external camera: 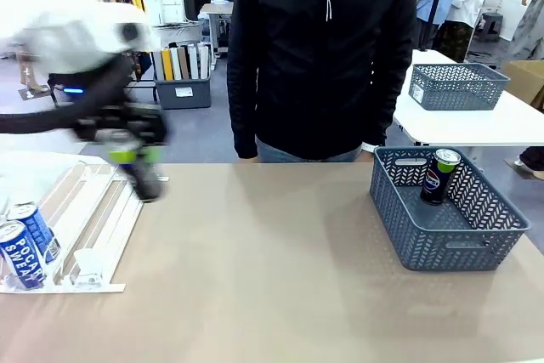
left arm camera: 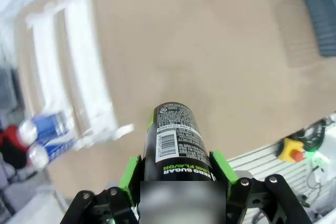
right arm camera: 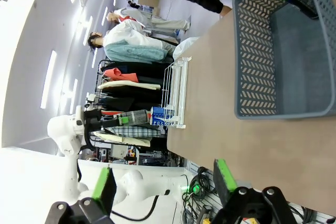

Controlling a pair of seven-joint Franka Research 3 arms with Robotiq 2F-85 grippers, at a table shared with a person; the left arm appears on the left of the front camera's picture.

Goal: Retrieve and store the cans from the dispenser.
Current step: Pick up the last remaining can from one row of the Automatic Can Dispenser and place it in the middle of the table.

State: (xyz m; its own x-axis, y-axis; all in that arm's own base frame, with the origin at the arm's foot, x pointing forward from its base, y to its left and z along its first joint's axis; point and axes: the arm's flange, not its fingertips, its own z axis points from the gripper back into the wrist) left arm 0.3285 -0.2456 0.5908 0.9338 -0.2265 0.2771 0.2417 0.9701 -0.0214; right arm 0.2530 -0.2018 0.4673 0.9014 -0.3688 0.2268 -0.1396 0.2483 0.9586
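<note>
Step in hand, as I judge it: carry to storage.

Tabletop (external camera: 272,295): bare between the two stations.

Lattice basket (external camera: 425,248), robot's right: holds one can, standing by the far wall. Most of the floor is free.

Dispenser (external camera: 93,210), robot's left.

Left tool (left arm camera: 176,171): green pads clamped on a dark can (left arm camera: 176,135), near the dispenser's far end. The arm is blurred in the front view.

Right tool (right arm camera: 164,181): fingers apart, nothing between them.

Doing it well:
- Keep the can high enough to clear the basket's near wall.
- Lower it onto free floor, apart from the can already there.
- Release only once it is seated.

Writing:
- Two Pocari Sweat cans (external camera: 24,248) at the dispenser's near end, blue, "POCARI SWEAT".
- Pepsi can (external camera: 439,176) in the basket, globe logo.
- Held can: "ZERO SUGAR FLAVOR" and a barcode. Brand not readable.
</note>
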